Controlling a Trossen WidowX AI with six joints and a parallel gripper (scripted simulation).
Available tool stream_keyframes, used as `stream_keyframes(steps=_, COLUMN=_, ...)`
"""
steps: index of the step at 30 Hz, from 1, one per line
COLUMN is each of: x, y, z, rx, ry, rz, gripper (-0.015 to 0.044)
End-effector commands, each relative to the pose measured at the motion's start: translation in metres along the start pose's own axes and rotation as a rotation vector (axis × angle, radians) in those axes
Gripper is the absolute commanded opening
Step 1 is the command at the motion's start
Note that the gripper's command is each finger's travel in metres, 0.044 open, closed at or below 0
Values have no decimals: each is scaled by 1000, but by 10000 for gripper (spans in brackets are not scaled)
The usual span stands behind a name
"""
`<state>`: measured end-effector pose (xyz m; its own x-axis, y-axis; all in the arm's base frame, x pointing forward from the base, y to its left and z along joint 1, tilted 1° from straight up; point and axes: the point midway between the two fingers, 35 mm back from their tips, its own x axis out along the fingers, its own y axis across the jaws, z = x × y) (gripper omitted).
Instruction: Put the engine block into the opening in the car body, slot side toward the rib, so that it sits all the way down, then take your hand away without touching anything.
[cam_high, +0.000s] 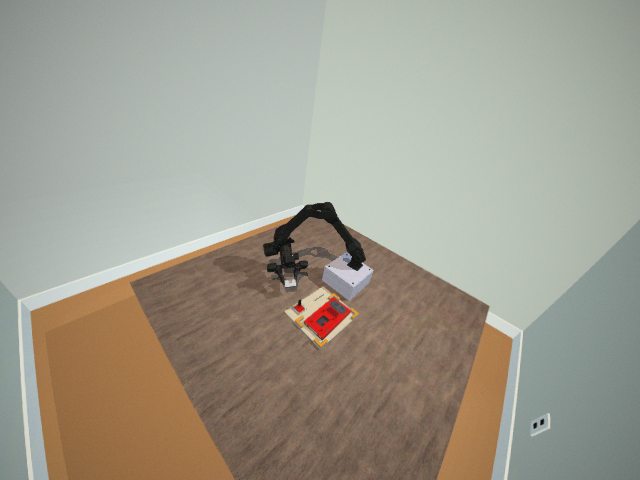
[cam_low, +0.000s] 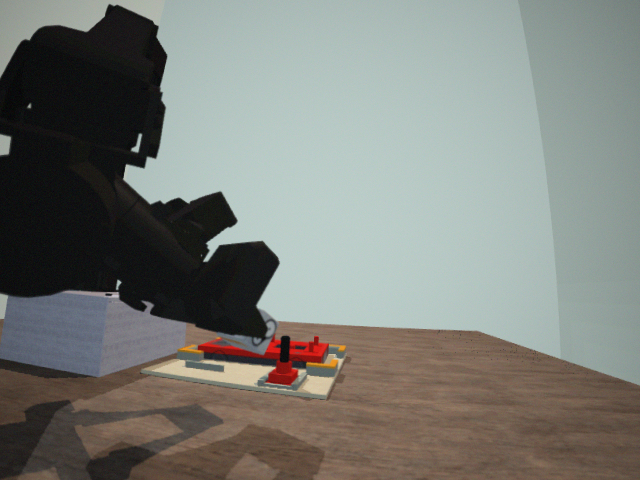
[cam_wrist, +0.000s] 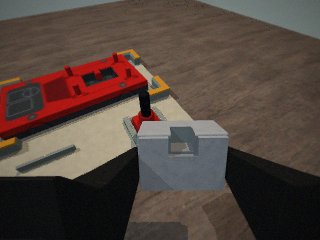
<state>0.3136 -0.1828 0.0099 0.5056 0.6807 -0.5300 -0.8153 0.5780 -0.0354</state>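
Observation:
The light grey engine block is held in the air, tilted, beside the board. Its slot shows at the top of the side facing the wrist camera. My gripper is shut on the block, one black finger on each side. In the exterior view the near finger hides much of the block. The red car body lies flat on the board, away from the block. Its dark opening has no block in it; a small red upright piece shows there.
The cream board has yellow-orange corner brackets around the car body. A red piece with a black upright stick stands near one board corner. A grey strip lies on the board. The arm stands on a lavender box.

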Motion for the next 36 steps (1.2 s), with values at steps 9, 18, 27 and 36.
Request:
stream_keyframes(steps=9, x=14, y=0, z=-20, rx=-1, ry=-6, rz=-1, gripper=0)
stream_keyframes(steps=18, x=24, y=0, z=-36, rx=-1, ry=-7, rz=-1, gripper=0)
stream_keyframes(steps=27, x=33, y=0, z=-51, rx=-1, ry=-7, rz=-1, gripper=0)
stream_keyframes(steps=36, x=37, y=1, z=-56, rx=0, ry=-7, rz=-1, gripper=0)
